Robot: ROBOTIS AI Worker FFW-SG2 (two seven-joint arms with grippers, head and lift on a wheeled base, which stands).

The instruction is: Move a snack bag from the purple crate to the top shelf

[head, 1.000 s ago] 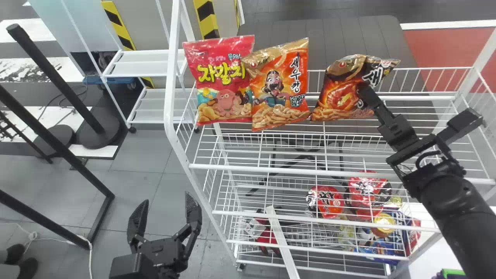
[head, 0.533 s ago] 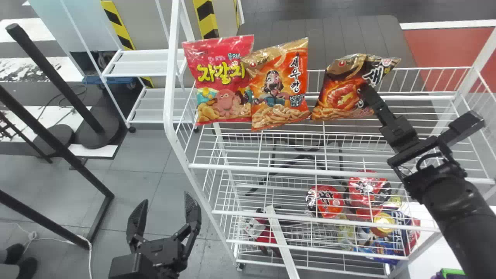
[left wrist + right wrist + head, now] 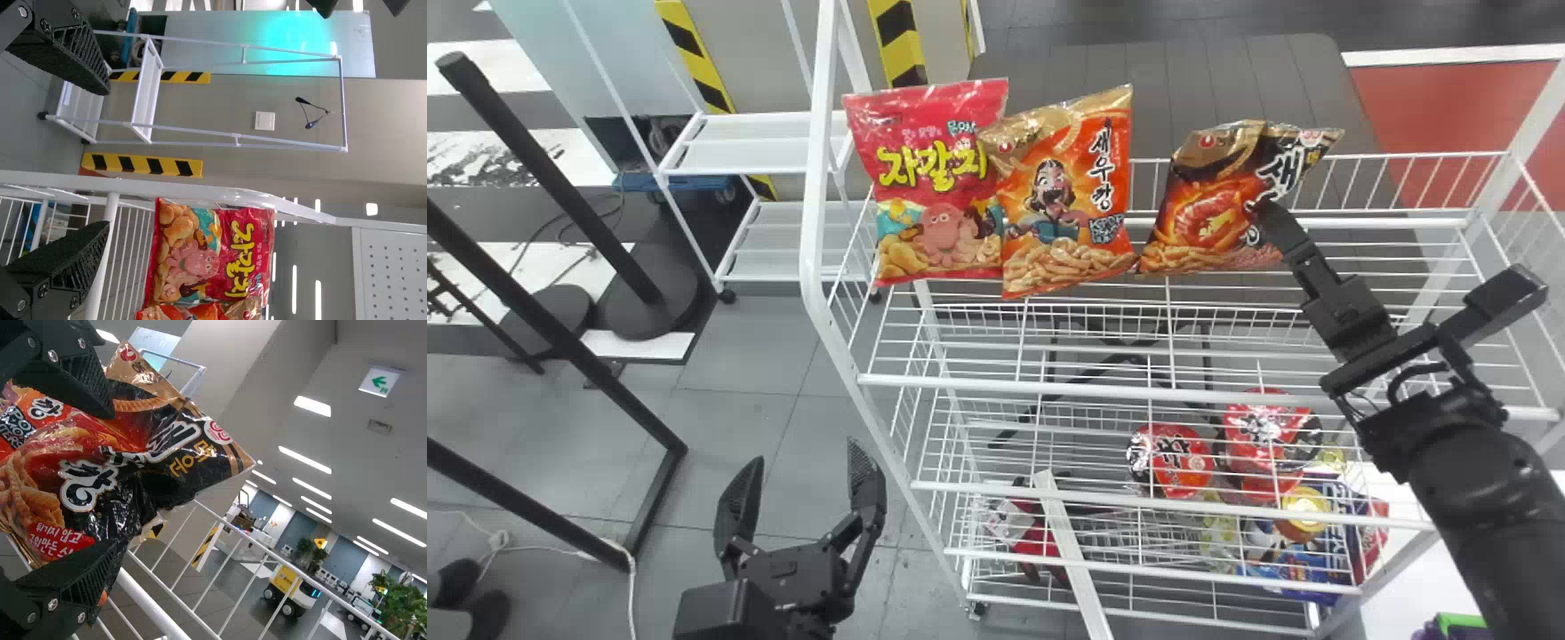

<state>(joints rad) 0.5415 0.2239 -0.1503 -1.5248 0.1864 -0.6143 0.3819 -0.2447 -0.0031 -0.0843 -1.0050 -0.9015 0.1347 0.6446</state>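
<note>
My right gripper point(image 3: 1270, 222) is at the right side of a black-and-orange snack bag point(image 3: 1209, 204) on the rack's top shelf point(image 3: 1174, 388). In the right wrist view, the gripper point(image 3: 115, 480) is open, fingers wide apart over the crumpled bag point(image 3: 87, 467). Left of that bag stand an orange bag point(image 3: 1067, 204) and a red bag point(image 3: 938, 196), slightly overlapping. My left gripper point(image 3: 807, 480) is parked open and empty left of the rack; the left wrist view shows that gripper point(image 3: 108, 159) too, and the red bag point(image 3: 200, 257).
Lower wire shelves hold red packages point(image 3: 1174, 460) and a blue package point(image 3: 1303, 573). The rack's white post point(image 3: 815, 196) rises between my left gripper and the bags. Black poles point(image 3: 560, 333) stand at the left. A green-edged purple object point(image 3: 1458, 625) shows at the lower right.
My right gripper's body has shifted slightly right and down, while its fingertips stay near the bag. The bags and the left gripper hold their places apart from a slight shift of the whole view.
</note>
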